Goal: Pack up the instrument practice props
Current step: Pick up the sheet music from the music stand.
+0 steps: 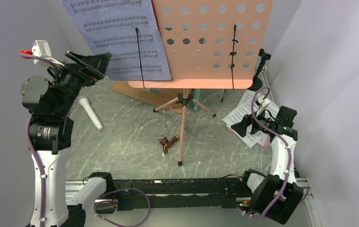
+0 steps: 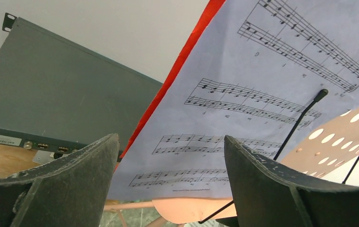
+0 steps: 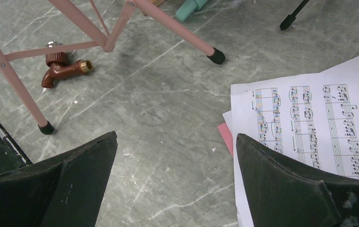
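The pink perforated music desk point(image 1: 210, 42) stands on pink tripod legs point(image 1: 183, 127) mid-table. A white sheet-music page point(image 1: 120, 38) with a red page behind it point(image 2: 177, 71) rests on the desk under black wire clips. My left gripper point(image 1: 97, 64) is open and empty, raised at the page's lower left corner point(image 2: 170, 156). More pages point(image 1: 246, 116) lie on the table at the right. My right gripper point(image 1: 240, 127) is open and empty, low over the table at their left edge point(image 3: 175, 151). A white microphone point(image 1: 91, 112) lies at the left. A mint microphone point(image 3: 189, 8) shows only partly. A black mic mount point(image 1: 262, 59) stands at the back right.
A small brown tap-shaped piece point(image 1: 167, 142) lies by the front tripod leg. A wooden board point(image 1: 130, 90) lies under the stand. A dark grey flat metal box point(image 2: 64, 90) stands behind the page. Grey walls close in on both sides.
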Controlling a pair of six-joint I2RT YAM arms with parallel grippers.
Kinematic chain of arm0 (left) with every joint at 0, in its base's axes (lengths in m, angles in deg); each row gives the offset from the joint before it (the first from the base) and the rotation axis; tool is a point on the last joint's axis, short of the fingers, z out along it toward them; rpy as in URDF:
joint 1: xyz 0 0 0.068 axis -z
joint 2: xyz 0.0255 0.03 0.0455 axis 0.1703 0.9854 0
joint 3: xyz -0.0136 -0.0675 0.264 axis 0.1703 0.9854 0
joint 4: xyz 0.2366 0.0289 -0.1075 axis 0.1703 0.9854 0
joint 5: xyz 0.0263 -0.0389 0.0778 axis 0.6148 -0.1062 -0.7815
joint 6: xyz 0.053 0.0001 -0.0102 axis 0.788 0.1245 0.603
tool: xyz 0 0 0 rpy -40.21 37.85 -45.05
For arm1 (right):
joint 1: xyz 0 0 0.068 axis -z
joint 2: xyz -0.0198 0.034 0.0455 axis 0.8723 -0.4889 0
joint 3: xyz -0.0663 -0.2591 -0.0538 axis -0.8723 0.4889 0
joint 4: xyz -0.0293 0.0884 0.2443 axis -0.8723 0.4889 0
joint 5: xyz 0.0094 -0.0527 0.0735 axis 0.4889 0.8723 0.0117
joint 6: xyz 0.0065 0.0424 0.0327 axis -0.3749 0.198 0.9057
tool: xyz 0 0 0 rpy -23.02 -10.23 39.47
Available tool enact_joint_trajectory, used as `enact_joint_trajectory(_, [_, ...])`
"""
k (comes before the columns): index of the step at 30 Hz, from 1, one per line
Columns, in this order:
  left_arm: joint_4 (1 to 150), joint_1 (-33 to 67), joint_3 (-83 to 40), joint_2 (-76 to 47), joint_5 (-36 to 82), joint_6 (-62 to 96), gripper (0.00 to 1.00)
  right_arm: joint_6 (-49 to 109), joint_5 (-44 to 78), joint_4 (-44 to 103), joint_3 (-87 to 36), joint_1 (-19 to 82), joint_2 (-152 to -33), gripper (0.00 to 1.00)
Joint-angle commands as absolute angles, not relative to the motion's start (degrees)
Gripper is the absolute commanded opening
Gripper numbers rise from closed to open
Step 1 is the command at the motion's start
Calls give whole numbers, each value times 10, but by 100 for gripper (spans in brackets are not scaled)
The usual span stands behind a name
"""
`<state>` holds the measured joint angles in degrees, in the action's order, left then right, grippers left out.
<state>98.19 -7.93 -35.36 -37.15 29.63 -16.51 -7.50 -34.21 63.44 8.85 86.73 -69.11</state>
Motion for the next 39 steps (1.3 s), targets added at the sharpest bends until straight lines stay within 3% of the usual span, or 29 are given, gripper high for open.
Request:
enact_joint_trajectory(1, [970,-78,-372,-369,334,-164,86,-92,-359,636,65,866,-691,100])
enact_joint_trajectory(8, [963,-78,-366,-369,341,-168,84,-92,-358,637,65,865,-691,100])
enact_joint_trajectory(14, [1005,-79,-373,-399,265,-138,88,-92,-359,638,65,866,-690,100])
enact_joint_trajectory(20, [1025,-78,-388,-407,267,-134,82,-91,-360,636,66,865,-691,100])
enact_joint_trajectory(26, [1003,-78,-376,-396,316,-155,66,-92,-358,637,66,866,-690,100])
enact_joint_trajectory(39, [999,-78,-373,-374,321,-148,65,-93,-358,638,66,866,-690,100])
